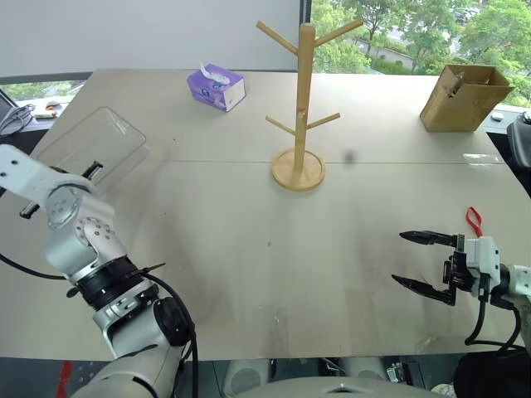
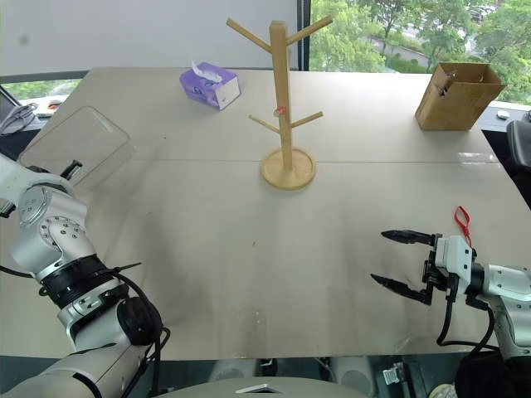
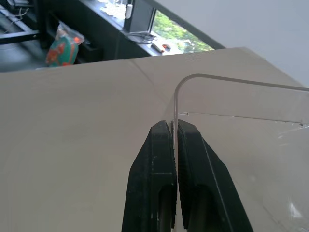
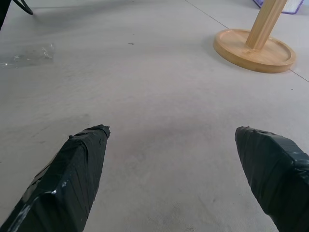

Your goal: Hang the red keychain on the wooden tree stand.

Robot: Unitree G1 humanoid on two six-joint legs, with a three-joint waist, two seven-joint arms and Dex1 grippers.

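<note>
Left gripper (image 3: pixel 174 133) pinching the rim of a clear plastic lid (image 1: pixel 91 145) at 9 o'clock, right gripper (image 1: pixel 413 260) spread wide over the table (image 1: pixel 249 249), red keychain (image 1: pixel 474 220) lying just behind it around 4 o'clock, wooden tree stand (image 1: pixel 304 99) upright at 12 o'clock, nothing hung on it

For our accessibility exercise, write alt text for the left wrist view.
The left claw is shut on the thin rim of a clear plastic container, above a pale table. Beyond the table's far edge, a window shows greenery.
</note>
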